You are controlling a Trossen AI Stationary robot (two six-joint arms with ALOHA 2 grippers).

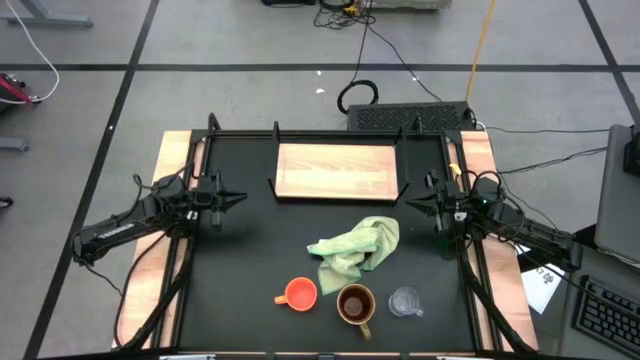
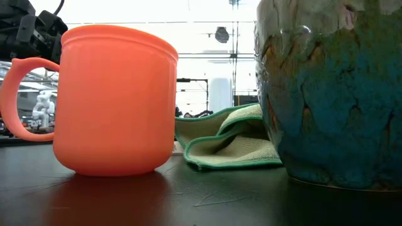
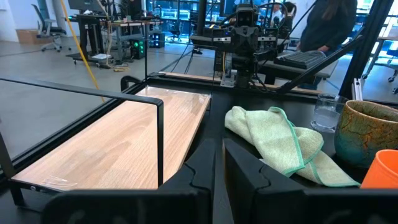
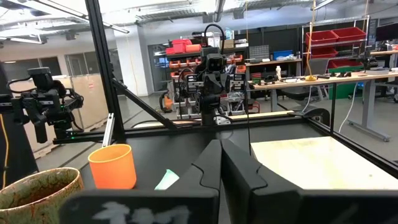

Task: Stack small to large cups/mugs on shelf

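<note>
Three cups stand upright on their bases in a row near the table's front edge: the small orange cup (image 1: pixel 300 293) (image 2: pixel 116 100), the brown glossy mug (image 1: pixel 356 303) (image 2: pixel 333 94) and the clear glass cup (image 1: pixel 404 301) (image 3: pixel 324 112). The light wooden shelf (image 1: pixel 335 170) (image 3: pixel 124 149) lies flat at the far middle with nothing on it. My left gripper (image 1: pixel 238 198) (image 3: pixel 219 163) hovers at the table's left side, pointing level toward the middle, shut but for a thin slit. My right gripper (image 1: pixel 408 206) (image 4: pixel 220 155) hovers at the right side, shut. Neither holds anything.
A crumpled light green cloth (image 1: pixel 355 248) (image 2: pixel 229 141) lies between the shelf and the cups. Black brackets (image 3: pixel 158 143) rise at the shelf's ends. A black frame rail (image 1: pixel 330 133) runs along the table's far edge. A person (image 3: pixel 329 25) stands beyond the table.
</note>
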